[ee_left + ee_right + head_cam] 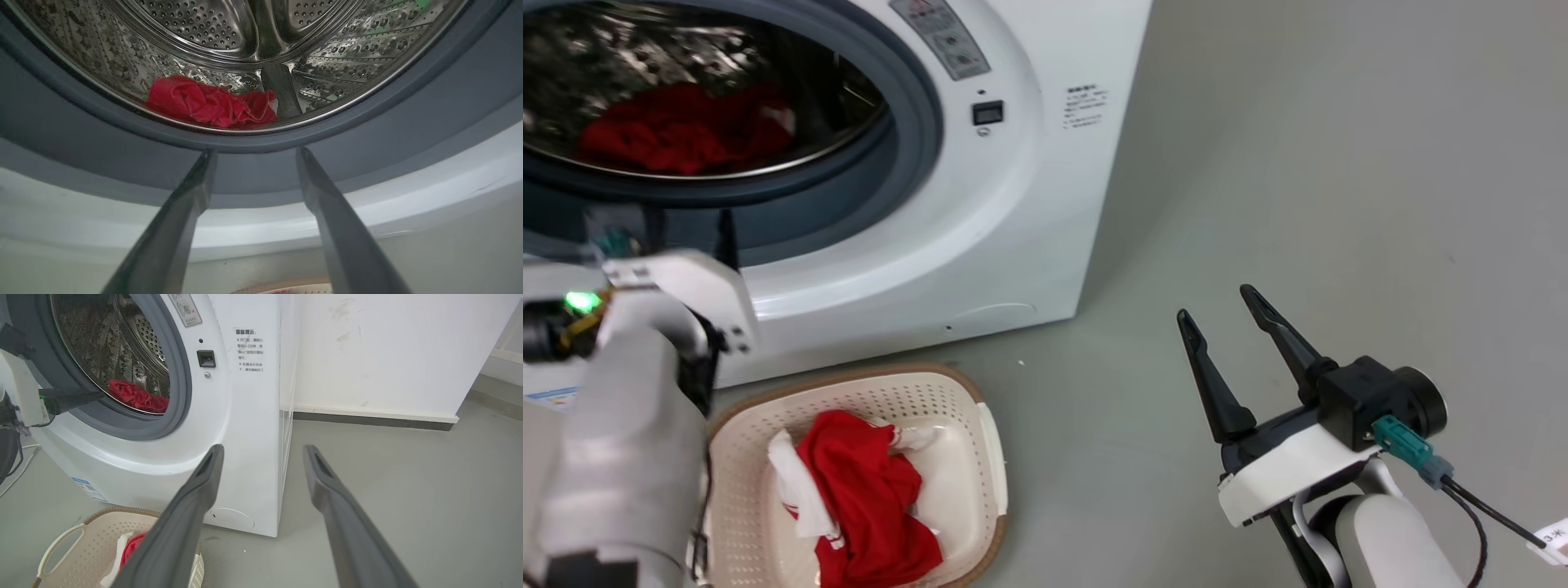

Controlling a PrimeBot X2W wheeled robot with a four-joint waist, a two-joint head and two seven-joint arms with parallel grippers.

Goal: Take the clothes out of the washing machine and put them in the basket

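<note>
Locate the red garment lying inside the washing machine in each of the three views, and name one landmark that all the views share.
Head view: red garment, upper left.
Left wrist view: upper half, just left of centre.
Right wrist view: upper left.
Shared landmark: the grey rubber rim passing just beneath the garment.

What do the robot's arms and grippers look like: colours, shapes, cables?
The left forearm and right forearm are pale grey, the wrist housings white. The left gripper and the right gripper each have two long, dark, tapering fingers. The right wrist carries a black camera block, a teal connector and a black cable with a white tag. A green light glows on the left wrist.
</note>
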